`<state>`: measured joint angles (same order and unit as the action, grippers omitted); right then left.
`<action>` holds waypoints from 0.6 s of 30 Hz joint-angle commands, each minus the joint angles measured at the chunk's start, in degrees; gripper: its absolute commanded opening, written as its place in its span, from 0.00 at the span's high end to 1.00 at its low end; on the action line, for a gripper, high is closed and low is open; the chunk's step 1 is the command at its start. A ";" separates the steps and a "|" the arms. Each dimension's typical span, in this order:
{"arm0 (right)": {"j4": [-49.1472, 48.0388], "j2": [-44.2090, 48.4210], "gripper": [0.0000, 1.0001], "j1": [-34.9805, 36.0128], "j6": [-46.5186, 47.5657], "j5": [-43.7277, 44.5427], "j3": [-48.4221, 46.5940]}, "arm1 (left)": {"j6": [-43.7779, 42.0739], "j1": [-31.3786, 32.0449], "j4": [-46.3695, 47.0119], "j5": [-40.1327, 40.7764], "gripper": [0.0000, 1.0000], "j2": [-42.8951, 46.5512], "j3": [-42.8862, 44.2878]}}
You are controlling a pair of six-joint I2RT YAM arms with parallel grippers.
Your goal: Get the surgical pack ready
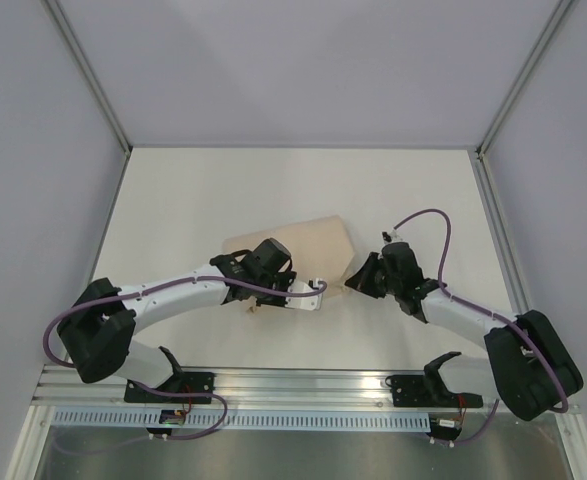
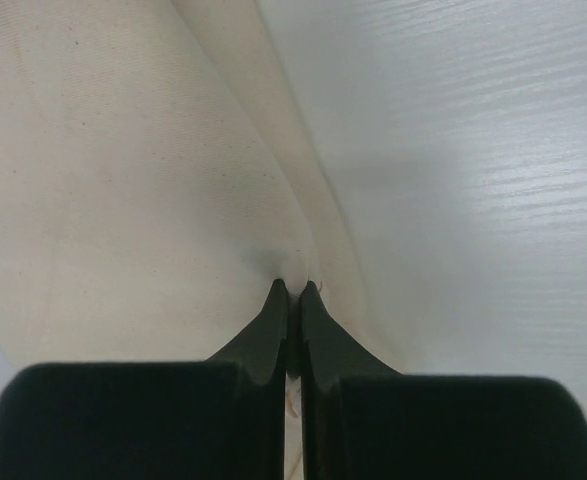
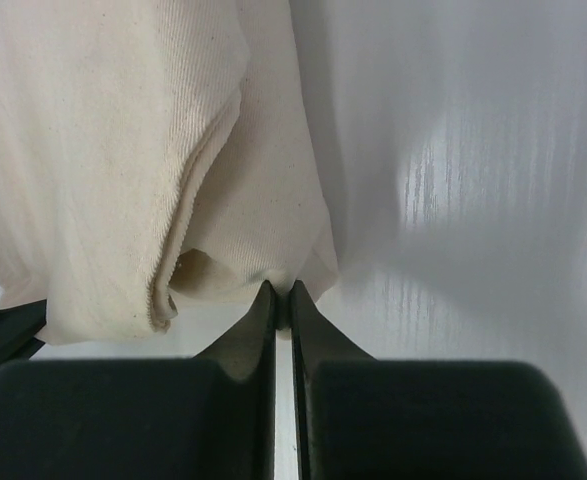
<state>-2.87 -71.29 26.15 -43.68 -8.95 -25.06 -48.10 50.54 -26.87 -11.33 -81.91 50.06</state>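
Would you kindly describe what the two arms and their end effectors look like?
The left arm and right arm have white links with bulky black joints, and a purple cable loops along each. The left end effector and right end effector each have two matte black fingers tapering to narrow tips.

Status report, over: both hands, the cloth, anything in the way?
Left hand shut on cloth fold. Right hand shut on cloth edge. Cloth lies folded on table. Nothing visible in the way.
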 commanded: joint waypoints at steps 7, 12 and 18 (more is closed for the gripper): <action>-1.17 -0.35 0.99 -1.28 1.67 2.18 -1.83 | -3.67 0.08 -5.30 3.59 1.00 -0.45 -2.95; 4.86 1.75 0.81 -1.54 5.18 1.38 -4.11 | -2.27 0.08 -4.86 3.86 0.99 -1.23 -2.43; 15.06 13.17 0.40 -3.65 10.27 2.19 -6.58 | -0.77 0.08 -4.68 2.02 0.89 -0.01 -1.28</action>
<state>6.28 -63.68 23.79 -37.85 -7.90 -28.05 -49.76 50.98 -25.93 -9.80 -81.82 49.56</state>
